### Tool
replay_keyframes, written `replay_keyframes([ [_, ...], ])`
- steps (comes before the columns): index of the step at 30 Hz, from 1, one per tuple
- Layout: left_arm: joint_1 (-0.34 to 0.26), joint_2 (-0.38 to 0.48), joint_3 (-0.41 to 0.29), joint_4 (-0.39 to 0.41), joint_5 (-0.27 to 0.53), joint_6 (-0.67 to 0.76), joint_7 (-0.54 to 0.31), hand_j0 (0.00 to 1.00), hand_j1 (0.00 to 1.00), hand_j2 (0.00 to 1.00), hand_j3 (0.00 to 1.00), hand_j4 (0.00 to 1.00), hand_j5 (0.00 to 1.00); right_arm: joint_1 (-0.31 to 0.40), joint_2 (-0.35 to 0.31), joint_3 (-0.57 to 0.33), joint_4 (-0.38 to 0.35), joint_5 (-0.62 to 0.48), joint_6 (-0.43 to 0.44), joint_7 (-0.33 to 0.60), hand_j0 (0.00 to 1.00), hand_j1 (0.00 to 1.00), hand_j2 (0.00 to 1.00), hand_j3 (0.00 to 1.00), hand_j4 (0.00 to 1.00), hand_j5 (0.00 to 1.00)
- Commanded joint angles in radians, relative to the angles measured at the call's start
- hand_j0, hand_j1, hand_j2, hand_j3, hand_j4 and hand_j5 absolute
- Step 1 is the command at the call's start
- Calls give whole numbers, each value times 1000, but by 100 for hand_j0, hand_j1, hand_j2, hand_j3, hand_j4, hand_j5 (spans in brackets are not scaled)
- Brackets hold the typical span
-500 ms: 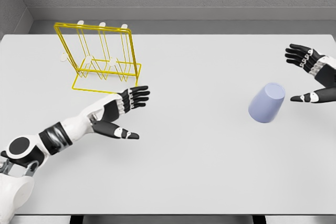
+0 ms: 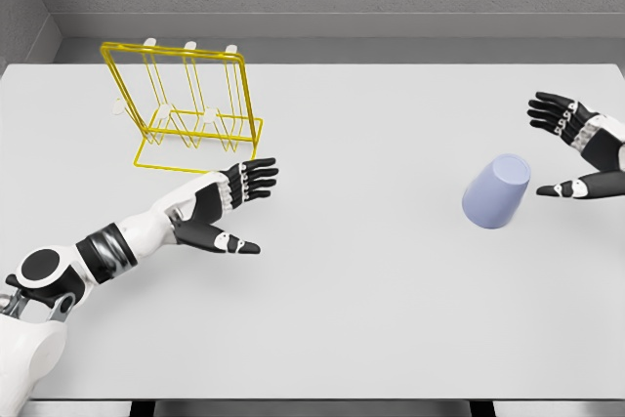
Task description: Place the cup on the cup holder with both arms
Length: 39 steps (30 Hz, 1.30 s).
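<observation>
A pale lavender cup (image 2: 496,192) sits upside down and slightly tilted on the white table (image 2: 361,300), right of the middle. My right hand (image 2: 576,148) hovers just right of it, fingers spread and thumb pointing at the cup, a small gap between them. The yellow wire cup holder (image 2: 186,104) with white pegs stands at the back left. My left hand (image 2: 234,204) is open in front of the holder's right corner, palm facing right, holding nothing.
A grey wall runs behind the table's far edge. The table's front edge lies near the bottom of the view.
My right hand has edged slightly left and its thumb has drawn a bit closer to the cup. The left arm has shifted a touch; the cup stays put.
</observation>
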Motion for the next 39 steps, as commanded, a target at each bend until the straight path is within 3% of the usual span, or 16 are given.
replay_keyframes([
  [1,0,0,0,6,6,1,0,100,100,100,100,100,100,0,15,-1,16,-9,10,0,100,100,100,100,100,100],
  [13,0,-13,0,14,4,9,0,100,100,100,100,100,100,21,99,22,157,-7,9,0,100,100,100,100,100,100],
  [19,6,0,-14,-6,12,-1,0,100,100,100,100,100,100,18,130,39,169,-7,16,0,100,100,100,100,100,100],
  [21,5,4,-22,-14,10,-82,0,100,100,100,100,100,100,12,131,39,170,-6,55,0,100,100,100,100,100,100],
  [27,11,27,-23,-23,10,-199,0,100,100,100,100,100,100,11,147,39,180,-6,56,0,100,100,100,100,100,100],
  [39,11,44,-39,-17,16,-188,0,100,100,100,100,100,100,12,158,58,179,27,55,0,100,100,100,100,100,100],
])
